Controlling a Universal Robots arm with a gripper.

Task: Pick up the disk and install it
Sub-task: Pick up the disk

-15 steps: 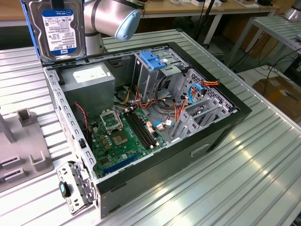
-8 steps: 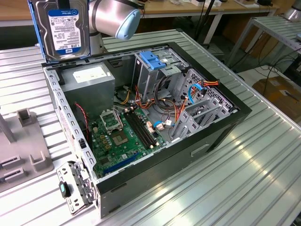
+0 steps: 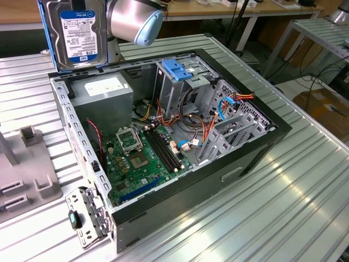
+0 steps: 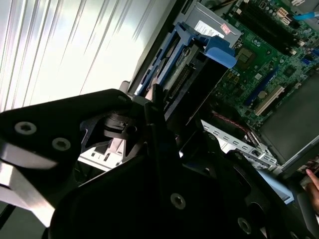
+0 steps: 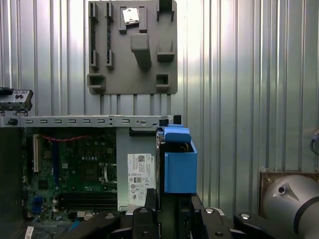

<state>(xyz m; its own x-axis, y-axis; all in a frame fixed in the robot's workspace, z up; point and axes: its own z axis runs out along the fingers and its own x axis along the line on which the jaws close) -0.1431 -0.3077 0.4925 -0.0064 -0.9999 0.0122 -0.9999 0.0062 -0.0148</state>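
Observation:
The disk point(image 3: 79, 33) hangs upright in the air above the back corner of the open computer case point(image 3: 256, 142), at the exterior view's upper left, and its white label with a blue band faces the camera. A blue carrier frame edges it. In the first wrist view the disk point(image 5: 179, 164) shows edge-on, blue frame foremost, sticking out from between my gripper's point(image 5: 172, 216) black fingers. In the second wrist view the disk point(image 4: 192, 82) runs away from my gripper point(image 4: 164, 107) toward the case. My gripper is shut on the disk.
Inside the case are a grey power-supply box point(image 3: 103, 93), a green motherboard point(image 3: 142, 158) and a metal drive cage topped by a light-blue bracket point(image 3: 177, 68). A grey fixture plate point(image 5: 132, 47) lies on the ribbed table. A hand point(image 4: 311, 181) shows at the second wrist view's edge.

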